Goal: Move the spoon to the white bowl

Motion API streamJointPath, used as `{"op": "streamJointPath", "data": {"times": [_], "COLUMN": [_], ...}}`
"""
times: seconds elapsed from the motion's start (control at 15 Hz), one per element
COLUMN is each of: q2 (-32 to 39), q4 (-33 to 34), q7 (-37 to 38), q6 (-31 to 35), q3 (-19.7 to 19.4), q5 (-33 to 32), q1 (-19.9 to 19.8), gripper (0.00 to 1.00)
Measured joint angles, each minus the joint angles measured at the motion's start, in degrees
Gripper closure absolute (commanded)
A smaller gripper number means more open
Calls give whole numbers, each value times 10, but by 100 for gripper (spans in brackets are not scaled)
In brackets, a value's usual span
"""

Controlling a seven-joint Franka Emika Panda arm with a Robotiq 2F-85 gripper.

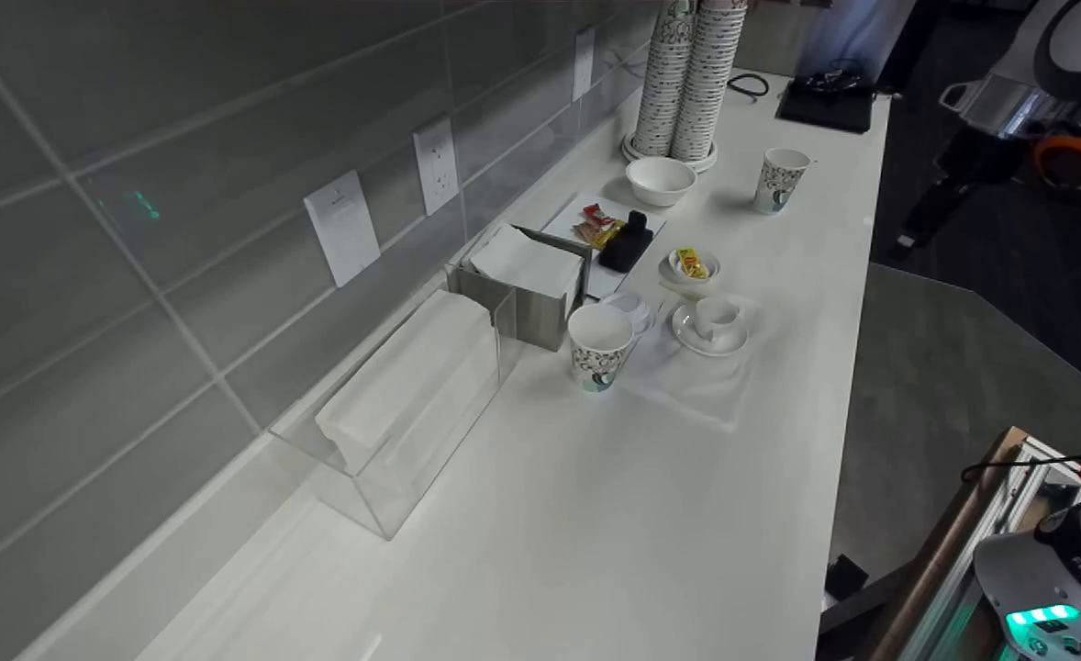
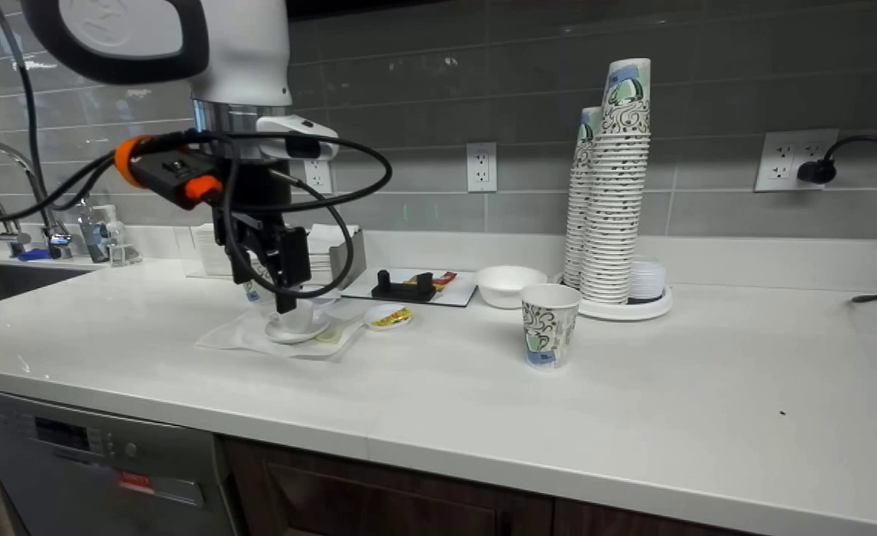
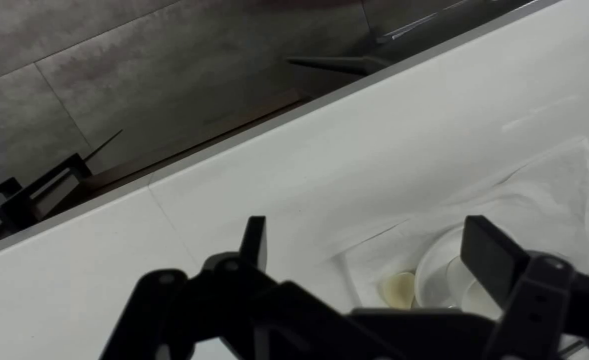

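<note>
Claw [image 3: 367,225] shown above the worktop [image 2: 632,417], before any pickup. The fingers [image 3: 492,257] are seen spread wide in the wrist view, released, with nothing gripped. In an exterior view the claw is placed at the upper right, well apart from the mug [image 1: 717,317]. The spoon cannot be made out with certainty; a yellowish oval [image 3: 399,291], just beside the saucer [image 3: 432,280] at the lower right of the wrist view, may be part of it. The bowl [image 2: 511,286] is found near the centre of an exterior view, just left of the stacked cups [image 2: 617,216]. The step in hand is judged to be the reach, with grasp and transfer not yet carried out. For the next move, the claw should be centred over the spoon, lowered and closed across it, the mug and saucer being left undisturbed. Thereafter a lift and a carry to the bowl would be required.
</note>
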Motion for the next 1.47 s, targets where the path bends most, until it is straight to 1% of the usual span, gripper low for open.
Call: {"op": "streamJointPath", "data": {"times": [0.2,0.4,0.53,0.67,0.87,1.0,1.27,1.4,1.47], "q2": [4,33,67,105,152,179,230,257,269], "q4": [0,3,10,26,53,69,96,109,114], "q7": [0,15,42,72,125,148,169,178,181], "q6": [7,34,75,122,176,192,216,229,236], "q3": [16,63,96,120,139,147,160,164,166], "q5": [-1,-1,-1,-1,-1,-1,0,0,2], "q1": [-3,6,14,16,16,16,16,16,16], "gripper": [0,0,0,0,0,0,0,10,22]}}
